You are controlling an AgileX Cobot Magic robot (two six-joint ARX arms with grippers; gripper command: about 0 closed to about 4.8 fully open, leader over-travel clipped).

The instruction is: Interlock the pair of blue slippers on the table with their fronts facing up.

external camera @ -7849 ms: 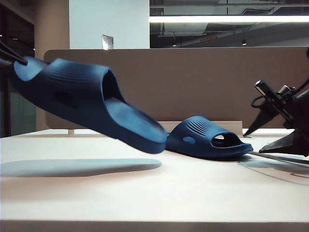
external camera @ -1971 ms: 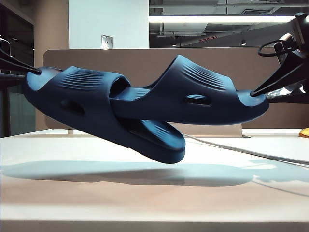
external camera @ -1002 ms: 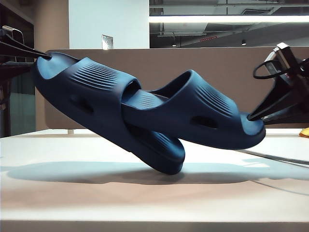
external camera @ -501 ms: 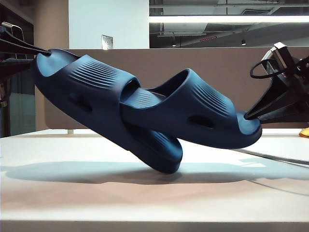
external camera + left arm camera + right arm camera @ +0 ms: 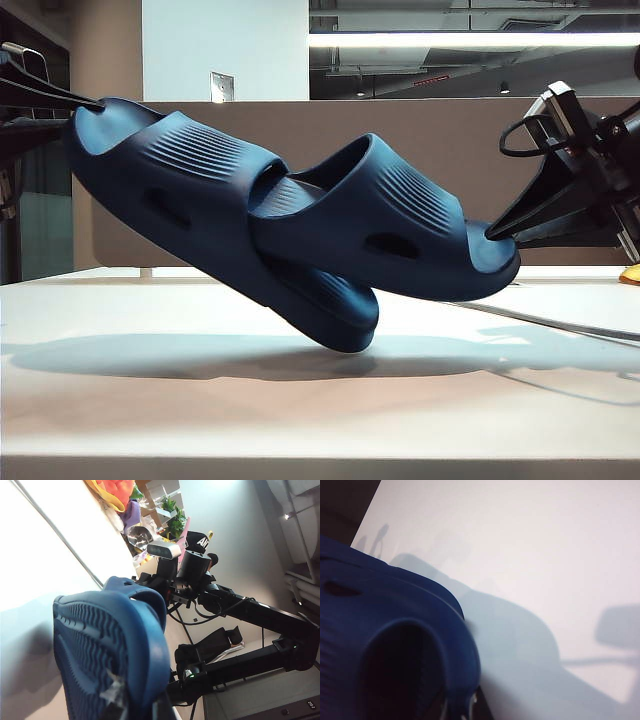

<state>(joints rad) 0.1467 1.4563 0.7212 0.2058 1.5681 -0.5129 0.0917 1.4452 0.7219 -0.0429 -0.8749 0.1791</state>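
Two navy slippers hang interlocked above the cream table (image 5: 150, 420). My left gripper (image 5: 93, 103) is shut on the toe rim of the left slipper (image 5: 180, 190), which slopes down so that its heel is close over the tabletop. The right slipper (image 5: 400, 230) has its heel pushed through the left one's strap, and my right gripper (image 5: 495, 236) is shut on its other end. In the left wrist view the ribbed sole (image 5: 100, 650) shows in the lower left of the frame. The right wrist view shows the slipper's opening (image 5: 395, 650) by my right gripper (image 5: 460, 710).
A brown partition panel (image 5: 520, 140) stands behind the table. A thin cable (image 5: 560, 325) lies across the table at the right, and a yellow object (image 5: 632, 273) shows at the right edge. The table's front edge (image 5: 320, 458) runs along the bottom.
The right gripper has moved left and pushed its slipper further into the left slipper's strap, with that slipper's strap now tilted higher. The left slipper has hardly moved.
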